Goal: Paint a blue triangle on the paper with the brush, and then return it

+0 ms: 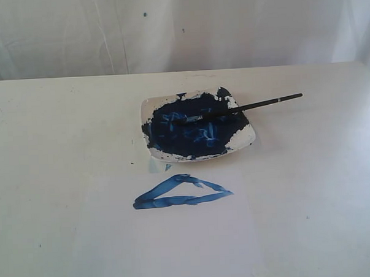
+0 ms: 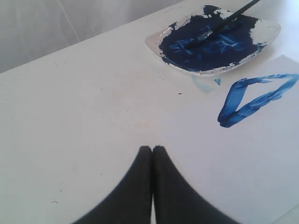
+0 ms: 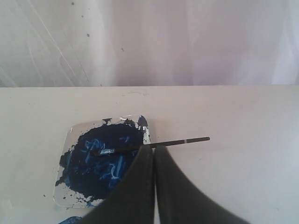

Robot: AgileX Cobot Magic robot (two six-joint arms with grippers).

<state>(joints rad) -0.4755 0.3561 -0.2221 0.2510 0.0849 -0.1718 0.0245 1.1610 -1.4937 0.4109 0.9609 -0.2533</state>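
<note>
A flat blue triangle (image 1: 181, 193) of streaky strokes lies on the white paper (image 1: 171, 243), just in front of a square white dish (image 1: 245, 136) of dark blue paint. The black-handled brush (image 1: 257, 104) rests across the dish, bristles in the paint, handle sticking out over the right rim. In the left wrist view the triangle (image 2: 254, 99), dish (image 2: 268, 33) and brush (image 2: 243, 8) lie well beyond my left gripper (image 2: 153, 148), which is shut and empty over bare table. My right gripper (image 3: 154, 147) is shut with nothing in it, held back from the brush (image 3: 187, 140) and dish (image 3: 65, 186).
A white backdrop (image 1: 180, 28) hangs behind the table's far edge. The off-white tabletop (image 1: 56, 150) stretches to both sides of the dish and paper. Neither arm shows in the exterior view.
</note>
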